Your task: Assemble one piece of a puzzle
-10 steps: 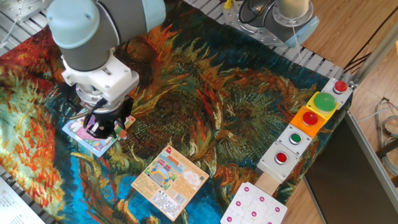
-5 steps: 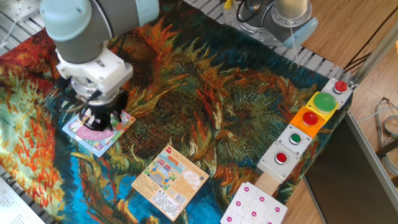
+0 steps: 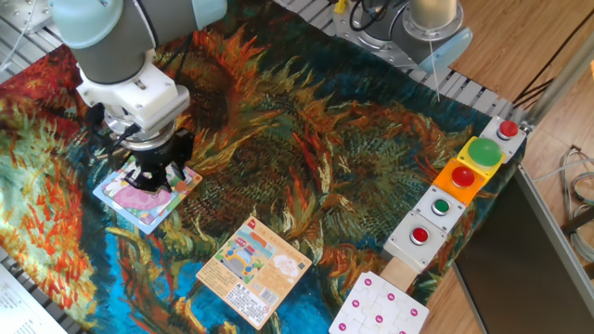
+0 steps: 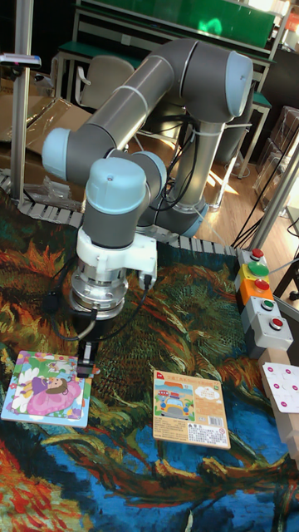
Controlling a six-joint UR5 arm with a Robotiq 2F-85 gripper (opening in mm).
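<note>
The puzzle (image 3: pixel 133 200) lies flat on the painted cloth at the front left, a square with a pink-purple figure and a light-blue rim. In the tall fixed view the puzzle (image 4: pixel 41 391) shows no open gap. My gripper (image 3: pixel 154 176) hangs straight down over its far right corner. Its dark fingers (image 4: pixel 86 345) stand close together, and my gripper (image 4: pixel 89 371) ends right at the puzzle's upper right edge. I see nothing between the fingers. The piece does not show as a separate thing; the wrist hides part of the puzzle in the fixed view.
An orange printed card (image 3: pixel 252 271) lies to the right of the puzzle, also seen as the card (image 4: pixel 189 407). A white board with pink dots (image 3: pixel 380 306) sits at the front right. A row of button boxes (image 3: pixel 461 176) lines the right edge of the table.
The arm has shifted toward the back over the puzzle. The puzzle's right corner still shows. The puzzle itself has stayed in place.
</note>
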